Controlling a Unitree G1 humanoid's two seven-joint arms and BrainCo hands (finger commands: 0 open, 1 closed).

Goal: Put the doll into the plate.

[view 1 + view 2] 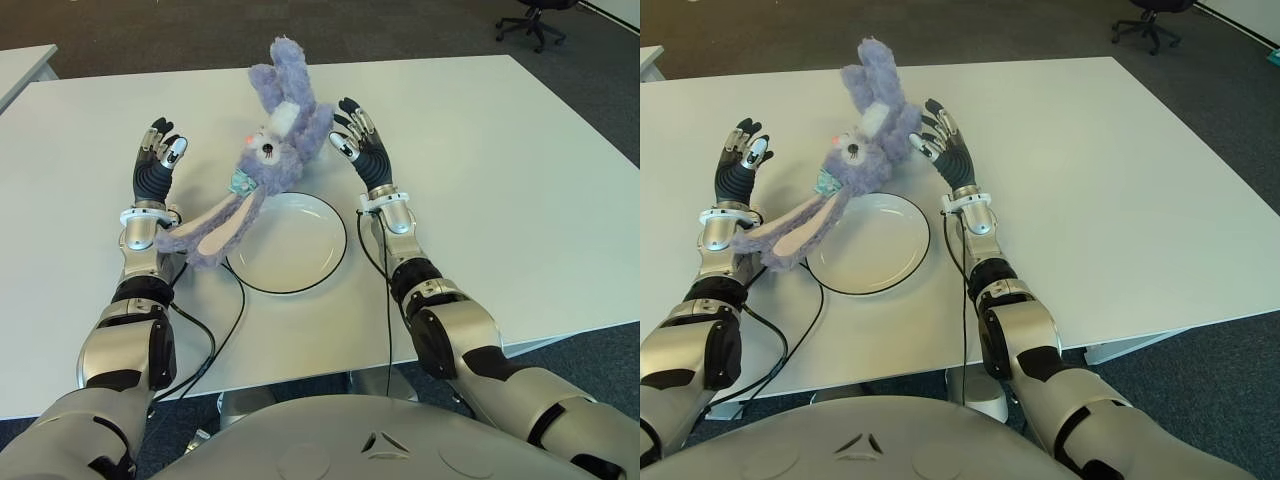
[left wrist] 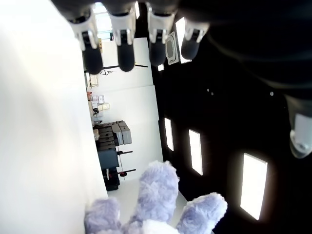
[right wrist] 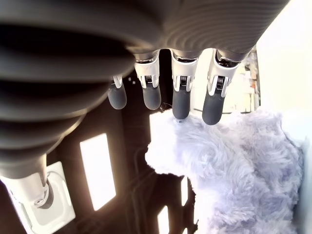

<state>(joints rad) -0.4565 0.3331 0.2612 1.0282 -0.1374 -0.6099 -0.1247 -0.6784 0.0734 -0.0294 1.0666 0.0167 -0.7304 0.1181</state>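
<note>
Silver-grey forearms are reaching forward from the robot's torso over a white worktop (image 1: pixel 520 170), with dark cables (image 1: pixel 225 335) trailing beside each wrist. Between the arms, nearest the robot, a white plate (image 1: pixel 290 262) is sitting flat on the worktop. One long purple ear of the doll (image 1: pixel 268 160) is draping past the plate's left rim toward the left wrist, while the plush rabbit's head and body are lying at the plate's far edge, tilting up and away toward the far side of the worktop. The left hand (image 1: pixel 156 170) is showing left of the doll, its fingers (image 2: pixel 126 46) extending straight and spread, holding nothing, with a clear gap to the fur. The right hand (image 1: pixel 946 152) is showing just right of the doll's body, its fingers (image 3: pixel 181 97) also stretching out uncurled; whether their tips are brushing the fur cannot be told, and they are not closing around it. Beyond the worktop, dark carpet (image 1: pixel 150 30) is running to a wheeled office chair (image 1: pixel 533 20) at the far right.
</note>
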